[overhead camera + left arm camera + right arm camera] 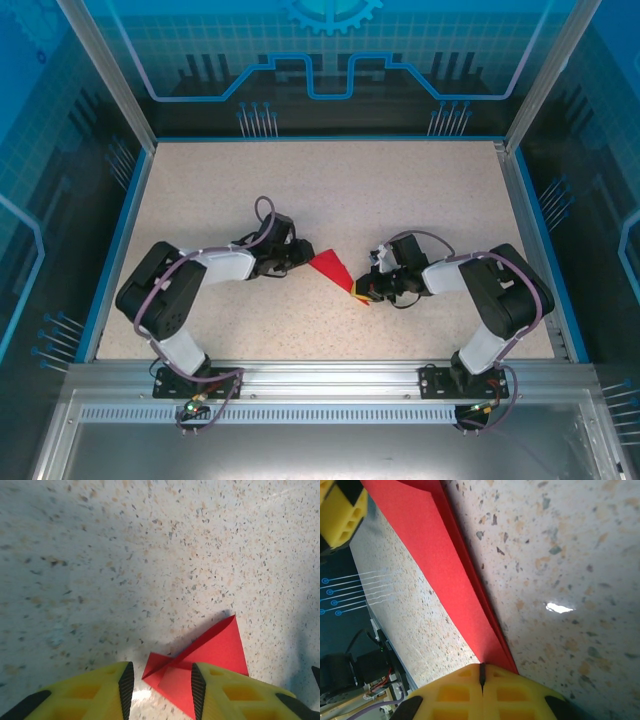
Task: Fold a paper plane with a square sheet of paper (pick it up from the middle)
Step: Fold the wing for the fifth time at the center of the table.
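The square sheet of paper (330,266) is bright red and folded into a pointed, creased shape in mid-table between both arms. My right gripper (362,291) is shut on its narrow tip; in the right wrist view the paper (445,565) runs away from the closed jaws of the right gripper (481,672) as a long strip with a layered edge. My left gripper (300,255) is at the wide end. In the left wrist view the left gripper (160,680) stands open, the paper's (215,647) folded corner between the fingers, and the right finger (225,690) covers part of it.
Speckled tabletop (330,190) stretches behind the arms inside a blue rim, with frame posts (108,70) at the back corners. A metal rail (330,378) carries the arm bases at the near edge. The left gripper's yellow finger (342,512) shows far off in the right wrist view.
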